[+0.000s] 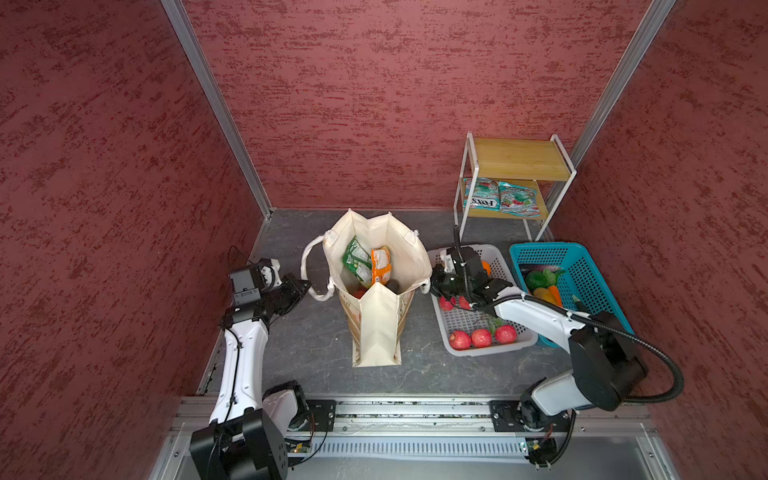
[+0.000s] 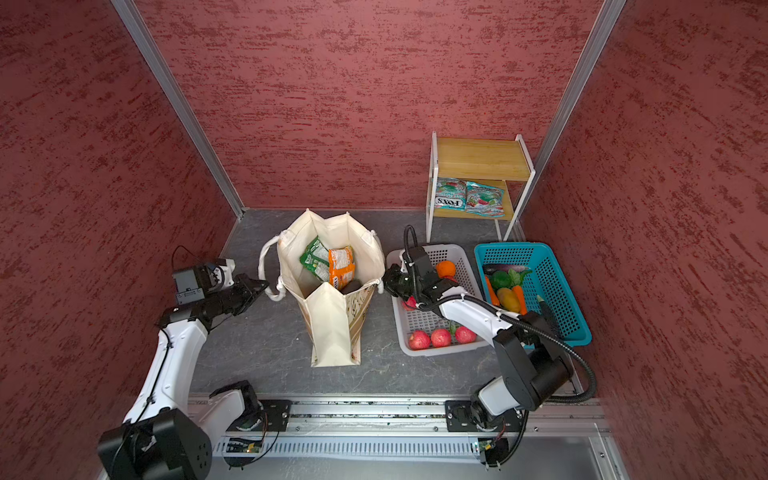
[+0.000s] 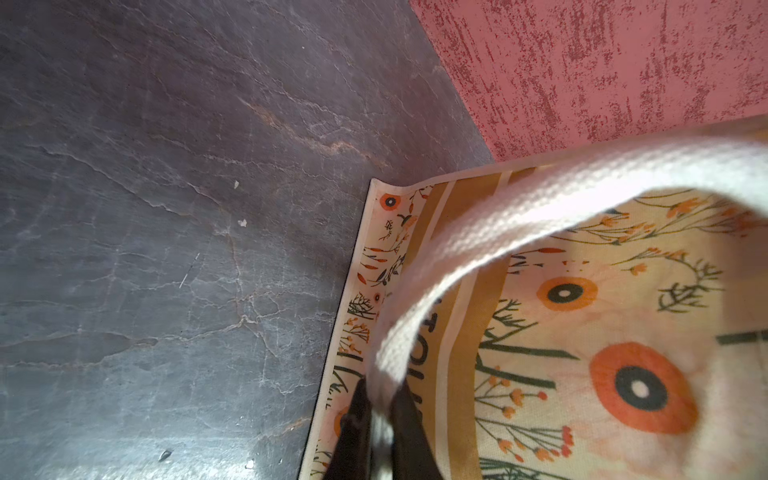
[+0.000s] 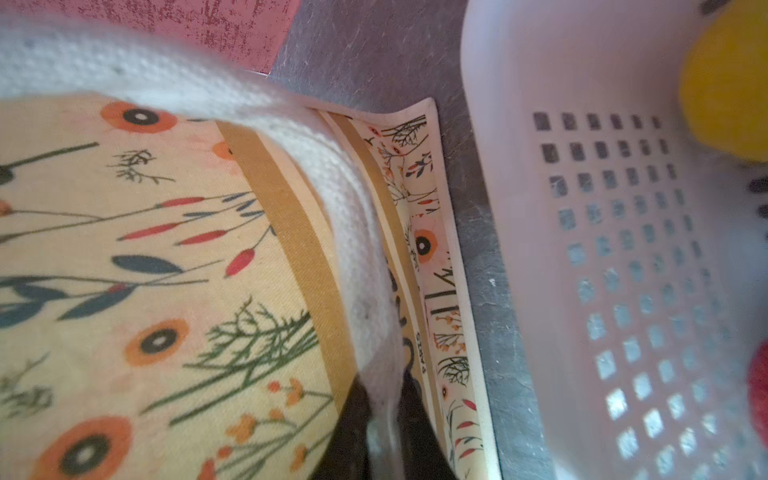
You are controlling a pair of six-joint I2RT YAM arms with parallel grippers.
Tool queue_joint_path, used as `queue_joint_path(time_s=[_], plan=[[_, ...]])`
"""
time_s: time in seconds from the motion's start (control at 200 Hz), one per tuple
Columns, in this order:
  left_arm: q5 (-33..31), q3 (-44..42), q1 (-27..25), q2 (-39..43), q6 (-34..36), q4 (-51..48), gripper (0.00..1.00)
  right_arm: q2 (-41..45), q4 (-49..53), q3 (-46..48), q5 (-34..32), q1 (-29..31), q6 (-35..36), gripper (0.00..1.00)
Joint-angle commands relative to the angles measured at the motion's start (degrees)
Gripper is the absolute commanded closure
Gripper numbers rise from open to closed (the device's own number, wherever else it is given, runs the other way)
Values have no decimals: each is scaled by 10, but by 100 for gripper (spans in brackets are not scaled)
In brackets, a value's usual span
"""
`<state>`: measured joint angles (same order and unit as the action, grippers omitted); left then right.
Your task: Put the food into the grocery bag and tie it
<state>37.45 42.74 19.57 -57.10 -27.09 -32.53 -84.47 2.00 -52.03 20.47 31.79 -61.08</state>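
Observation:
The cream floral grocery bag (image 1: 376, 328) (image 2: 332, 328) stands open mid-floor. Food shows inside it: a green packet (image 1: 356, 261) and an orange packet (image 1: 380, 264). My left gripper (image 1: 305, 286) (image 3: 380, 395) is shut on the bag's white left handle (image 1: 309, 270) (image 3: 498, 216). On the other side, my right gripper (image 1: 432, 284) (image 4: 384, 395) is closing on the white right handle (image 4: 345, 199), between the bag and the grey basket. More food, red apples (image 1: 481, 337), lies in that basket.
The grey perforated basket (image 1: 465, 324) (image 4: 582, 208) sits right of the bag with an orange (image 1: 485, 266) at its far end. A teal basket (image 1: 582, 266) of vegetables stands further right. A small wooden shelf (image 1: 515, 158) at the back right holds two packets (image 1: 503, 198).

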Motion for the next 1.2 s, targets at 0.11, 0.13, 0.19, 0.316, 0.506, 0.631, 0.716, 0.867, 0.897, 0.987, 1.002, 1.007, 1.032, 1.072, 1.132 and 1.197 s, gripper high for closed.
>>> queue_joint_path(time_s=[0.11,0.13,0.19,0.316,0.506,0.631,0.716,0.867,0.897,0.987,1.002,1.007,1.032,1.072,1.132,1.197], plan=[[7,-4,9,5,9,6,100,87,98,-37,-93,-5,38,93],[8,-4,10,6,8,6,100,94,106,-39,-99,-6,41,94],[10,-2,11,8,7,5,100,112,125,-45,-114,-7,50,96],[12,9,11,19,0,-2,100,144,157,-62,-136,-8,70,96],[19,53,11,46,-11,-31,100,181,142,-68,-123,-8,99,96],[28,88,11,66,-20,-46,100,196,94,-59,-83,-8,114,96],[34,108,10,81,-31,-48,100,205,62,-55,-58,-8,119,96],[46,148,5,93,-47,-46,100,215,52,-74,-39,-7,141,96],[46,157,3,93,-50,-44,100,216,53,-80,-37,-7,145,96],[46,181,-13,91,-61,-31,100,211,56,-104,-28,-5,160,96],[45,185,-16,89,-63,-29,100,209,56,-109,-26,-5,163,96],[45,187,-18,89,-63,-28,100,208,57,-111,-25,-5,163,96],[44,195,-24,85,-66,-25,100,203,58,-120,-22,-4,167,96],[41,208,-38,77,-70,-22,100,195,63,-136,-17,-1,174,96],[38,231,-61,62,-74,-21,100,182,74,-165,-14,5,185,96],[21,259,-96,45,-72,-20,100,166,80,-195,-16,14,195,96]])
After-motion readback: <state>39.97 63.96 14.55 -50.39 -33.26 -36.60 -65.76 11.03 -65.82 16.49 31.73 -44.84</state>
